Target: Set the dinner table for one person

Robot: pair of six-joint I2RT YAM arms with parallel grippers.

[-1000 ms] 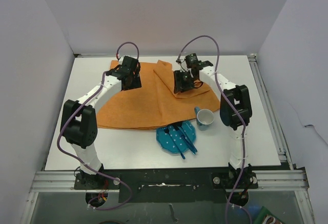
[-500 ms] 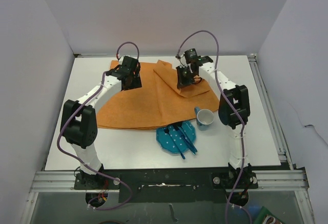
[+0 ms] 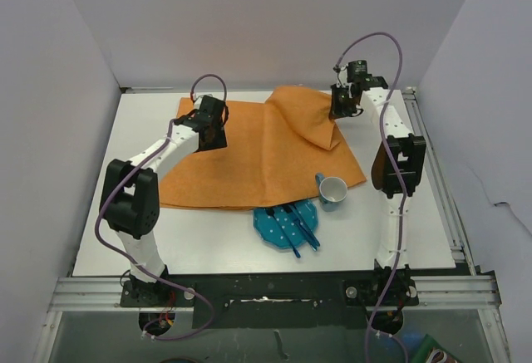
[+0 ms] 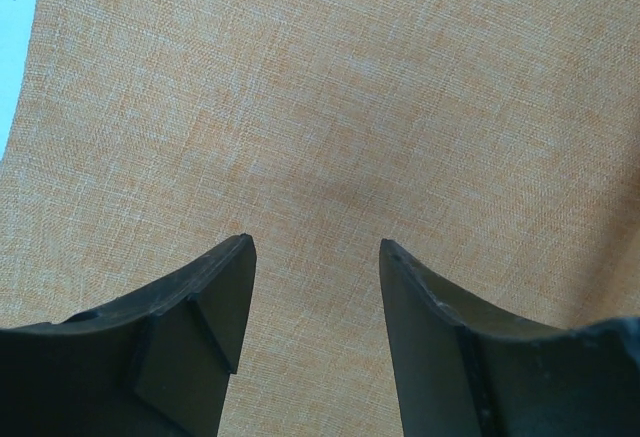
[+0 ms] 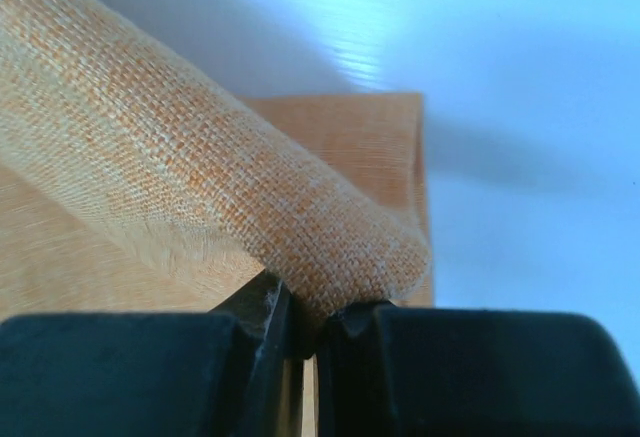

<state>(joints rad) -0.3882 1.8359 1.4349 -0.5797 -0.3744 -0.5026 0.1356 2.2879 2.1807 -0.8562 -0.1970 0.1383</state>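
Now, hold the right gripper (image 5: 305,332) pressed together on the raised fold of the orange cloth (image 3: 258,155) and carry that fold outward and low toward the far right corner of the white tabletop (image 3: 432,213), lying beneath everything and bare along its near and right sides. Pull slowly enough to flatten the doubled-over flap without dragging the whole sheet. Use the left gripper (image 4: 315,257), partly open over the cloth's far left part, as an anchor: lower onto the fabric or pinch it before pulling harder, contact there being unclear from the wrist view. Mind the cup (image 3: 332,190) right at the cloth's near right corner and the blue plate (image 3: 287,223) with cutlery (image 3: 303,228) just at the near edge; avoid any sideways tug likely to shove or tip them. Release only once the corner lies flat, then probably smooth the remaining wrinkles toward the edges.
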